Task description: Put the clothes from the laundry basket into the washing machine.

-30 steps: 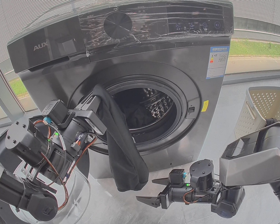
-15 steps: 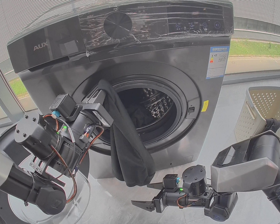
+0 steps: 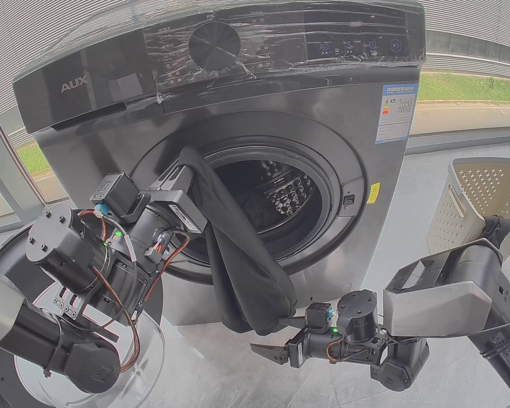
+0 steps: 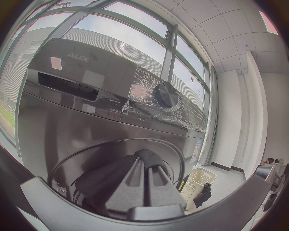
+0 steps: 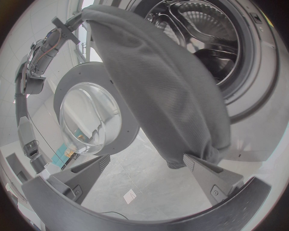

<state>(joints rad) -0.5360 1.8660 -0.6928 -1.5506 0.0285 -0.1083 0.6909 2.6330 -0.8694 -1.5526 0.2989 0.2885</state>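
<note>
Leftmost, the washing machine's round door stands swung open, its clear glass bowl facing outward. Just to its right, the left gripper is held up at the upper left rim of the drum opening, its fingers pressed together on a fold of the black garment. The left wrist view shows the dark cloth pinched between the two pads and bunched over their tips. From that pinch the garment hangs straight down in front of the opening's left side, past the lower rim, with its bottom end above the grey floor. Behind it stands the washing machine, and another dark piece of clothing lies low inside the drum. Below the garment's hem, the right gripper sits low with its fingers spread wide and holds nothing; the hem touches one fingertip. Far right, the cream laundry basket stands tilted beside the machine, and a dark cloth hangs over its rim.
</note>
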